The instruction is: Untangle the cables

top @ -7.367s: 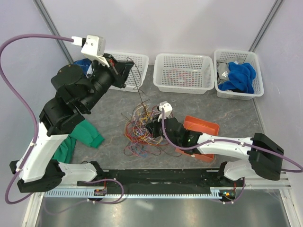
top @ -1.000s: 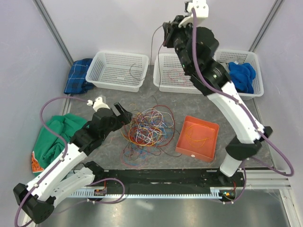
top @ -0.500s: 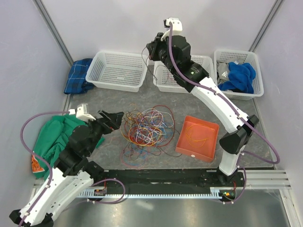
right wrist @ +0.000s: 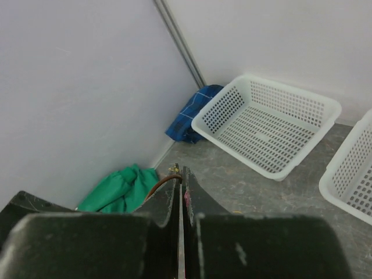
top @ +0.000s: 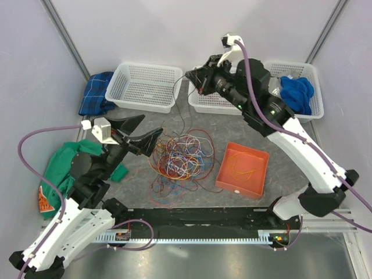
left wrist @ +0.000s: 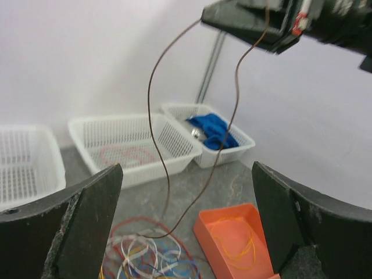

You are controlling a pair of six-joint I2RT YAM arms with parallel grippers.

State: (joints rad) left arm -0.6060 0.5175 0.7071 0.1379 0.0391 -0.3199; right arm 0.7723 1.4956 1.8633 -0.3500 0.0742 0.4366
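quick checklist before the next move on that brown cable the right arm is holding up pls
1. Right tool shut on the brown cable: ok.
2. Left tool open and empty: ok.
3. Brown cable hangs between the left tool's fingers, seen from the left wrist: ok.
4. Brown cable free of the tangle: not ok, its bottom loop reaches the tangle.
5. Other cables snagged on it: cannot tell.

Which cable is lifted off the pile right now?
The dark brown cable: pinched in the shut right gripper, it hangs down to the tangle; the other colours all lie in it.
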